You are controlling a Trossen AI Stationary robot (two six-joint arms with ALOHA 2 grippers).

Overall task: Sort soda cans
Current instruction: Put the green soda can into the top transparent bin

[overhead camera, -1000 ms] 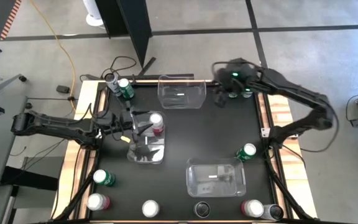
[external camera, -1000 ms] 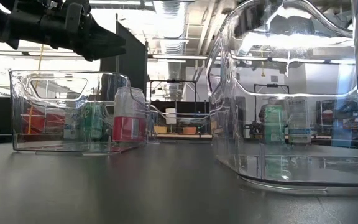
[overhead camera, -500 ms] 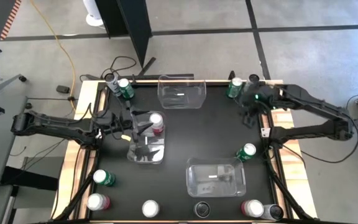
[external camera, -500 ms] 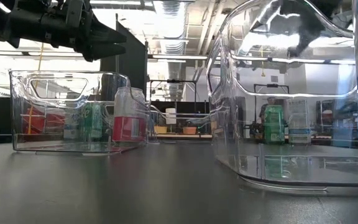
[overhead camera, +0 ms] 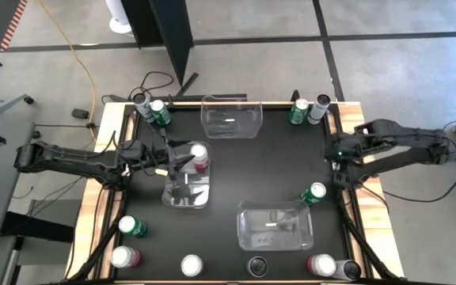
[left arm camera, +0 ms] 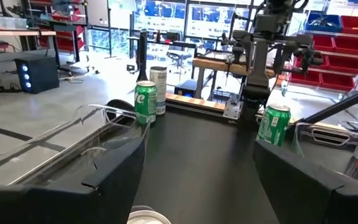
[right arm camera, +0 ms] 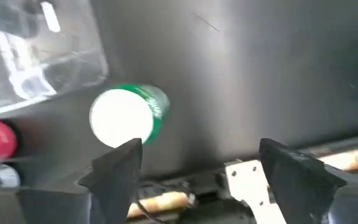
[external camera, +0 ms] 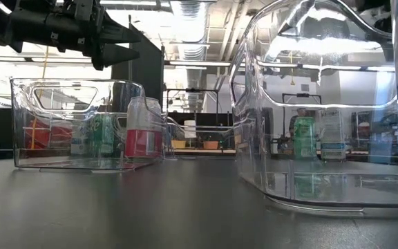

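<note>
Grippers both spread wide, empty: left gripper point(overhead camera: 182, 164) over red can point(overhead camera: 199, 157), right gripper point(overhead camera: 336, 153) beyond green can point(overhead camera: 313, 194).

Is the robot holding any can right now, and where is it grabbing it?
No, nothing is held. The left gripper is open above the bin, beside the red can. The right gripper is open too, hovering near a green can.

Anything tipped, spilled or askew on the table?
Nothing stands out. Every soda can in view stands upright, including the green can near the right gripper and the red-pink can inside the left bin. No spill shows, and all three bins sit flat. Left gripper hovers open over that bin.
</note>
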